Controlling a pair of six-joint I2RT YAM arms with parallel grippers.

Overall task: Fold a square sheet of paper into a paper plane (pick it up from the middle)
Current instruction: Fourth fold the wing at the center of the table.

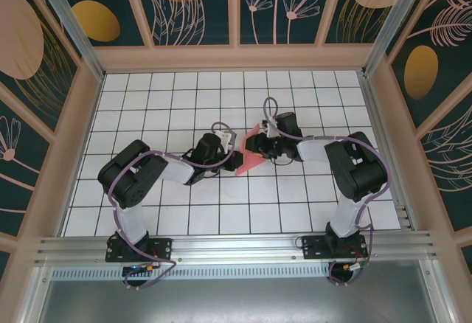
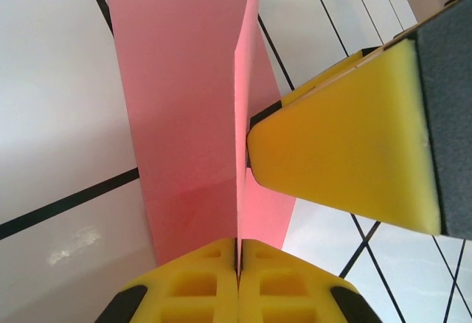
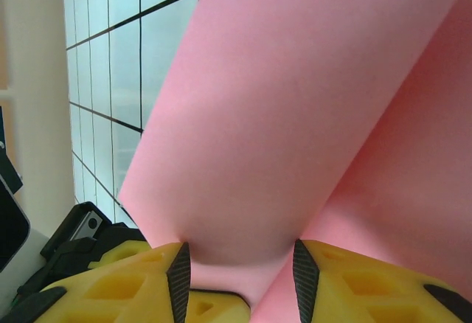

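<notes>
The square sheet of paper [image 1: 249,162], plain pink-red, is held off the white gridded board [image 1: 184,94] at mid-table, between both grippers. My left gripper [image 1: 230,155] comes in from the left. In the left wrist view it [image 2: 238,245] is shut on the sheet's [image 2: 184,102] upright doubled edge, and a yellow finger [image 2: 346,146] of the right gripper presses the paper from the right. My right gripper [image 1: 256,146] reaches in from the right. Its wrist view shows the gripper [image 3: 240,275] with fingers apart and the sheet [image 3: 295,116] beyond their tips.
Wooden walls with patterned panels enclose the board on three sides. A metal rail [image 1: 236,248] carrying both arm bases runs along the near edge. The left gripper's black body [image 3: 74,234] sits close under the right fingers.
</notes>
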